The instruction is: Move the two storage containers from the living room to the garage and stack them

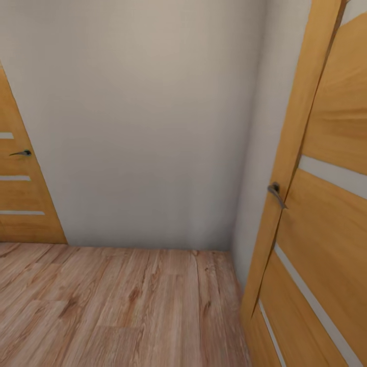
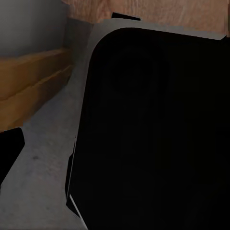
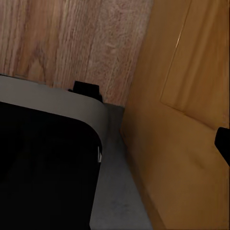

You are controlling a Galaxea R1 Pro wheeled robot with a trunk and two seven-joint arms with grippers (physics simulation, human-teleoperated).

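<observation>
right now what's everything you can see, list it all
wooden doors: two, orange-brown with pale stripes; one at far left, one close at right
door handles: two, dark metal; left door, right door
wall: one, plain beige-grey, straight ahead
floor: light wood planks, lower part of head view
robot's own body: dark panel with grey edge, in the left wrist view and the right wrist view
</observation>
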